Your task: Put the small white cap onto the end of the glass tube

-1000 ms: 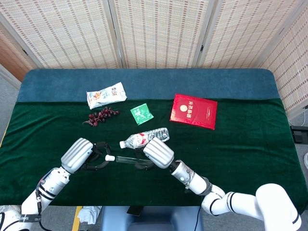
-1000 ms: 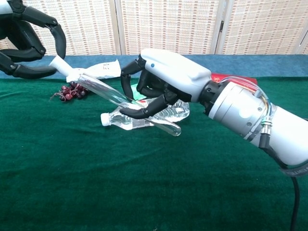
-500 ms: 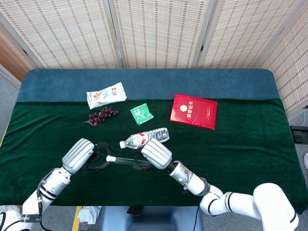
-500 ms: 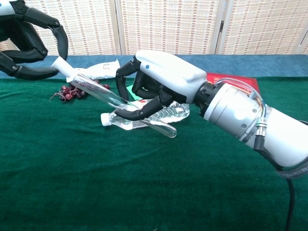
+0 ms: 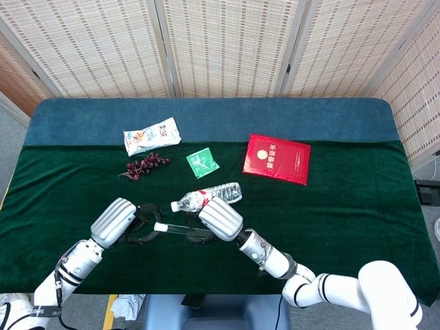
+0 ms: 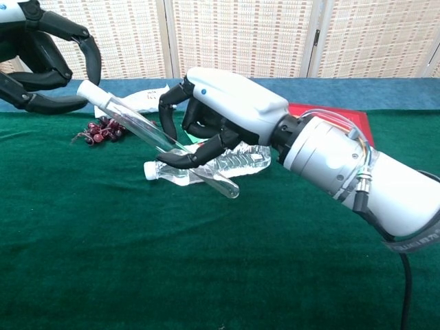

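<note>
- Both hands have barely moved over the last second: the right hand [image 5: 214,218] has slid slightly left, carrying the tube [image 6: 155,137], whose upper end already had the cap [image 6: 89,90] on it a second ago
- Table [image 5: 357,206], under dark green cloth with a blue band at the back, is the landmark for the rest
- Right hand hangs above the table's front middle, its dark fingers [image 6: 180,159] wrapped round the tube's lower half; the tube slants up toward the left hand
- Left hand [image 5: 118,221] hovers over the table's front left, fingers curled around the cap; whether the cap is pinched or merely ringed, I cannot tell
- Red booklet [image 5: 276,159] lies flat right of the table's centre
- Bottle [image 5: 206,197] lies on its side near the centre, just behind the hands
- White packet [image 5: 151,135] lies at back left
- Grapes [image 5: 143,166] rest in front of the packet
- Green sachet [image 5: 202,163] lies between grapes and booklet
</note>
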`<state>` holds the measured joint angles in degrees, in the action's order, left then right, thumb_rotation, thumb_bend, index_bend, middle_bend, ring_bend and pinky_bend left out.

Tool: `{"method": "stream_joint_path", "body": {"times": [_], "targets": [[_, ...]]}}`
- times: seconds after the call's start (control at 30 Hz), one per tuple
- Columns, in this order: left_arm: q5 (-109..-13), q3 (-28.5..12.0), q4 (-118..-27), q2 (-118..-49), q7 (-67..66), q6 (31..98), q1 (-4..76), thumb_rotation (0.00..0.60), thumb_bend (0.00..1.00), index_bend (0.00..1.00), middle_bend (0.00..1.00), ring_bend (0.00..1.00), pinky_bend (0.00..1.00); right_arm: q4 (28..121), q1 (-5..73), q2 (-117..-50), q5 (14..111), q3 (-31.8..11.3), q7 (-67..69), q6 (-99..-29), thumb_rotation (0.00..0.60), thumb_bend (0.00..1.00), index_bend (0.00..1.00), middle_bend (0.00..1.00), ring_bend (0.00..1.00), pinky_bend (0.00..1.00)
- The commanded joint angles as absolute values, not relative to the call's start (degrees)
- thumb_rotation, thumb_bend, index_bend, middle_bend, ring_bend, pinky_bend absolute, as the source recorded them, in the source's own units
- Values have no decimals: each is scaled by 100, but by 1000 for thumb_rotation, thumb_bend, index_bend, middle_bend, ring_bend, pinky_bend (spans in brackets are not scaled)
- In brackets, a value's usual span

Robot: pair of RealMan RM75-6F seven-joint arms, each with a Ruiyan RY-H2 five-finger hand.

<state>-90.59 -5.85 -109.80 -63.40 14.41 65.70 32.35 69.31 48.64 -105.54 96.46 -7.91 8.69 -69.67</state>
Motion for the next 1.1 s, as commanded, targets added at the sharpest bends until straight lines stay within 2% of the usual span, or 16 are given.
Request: {"method": "stream_joint_path", "body": {"times": [0.03,0.83,0.93,1.1], "targets": [[-9059,-575,-10973,-6339,1423,6558,3242,600,458,620,1000,912,949,6938,4868,-10555,9630,-789,873,-6955,475,746,712,1000,1000,1000],[-9038,-530,-10975,-6398,1166,6557,3268,600,456,619,1000,911,949,6975,4965,-10645,9503,-843,866,-6899,475,755,712,1000,1000,1000],[-9022,-522,-10976,-6384,1162,6546,3267,600,450,541,1000,910,949,6977,4957,-10630,9476,-830,851,-6874,473,756,712,1000,1000,1000],[-9007,-493,-10979,-6316,1190,6498,3270,600,446,287,1000,904,949,7046,4927,-10527,9438,-772,819,-6800,476,756,712,1000,1000,1000]]}}
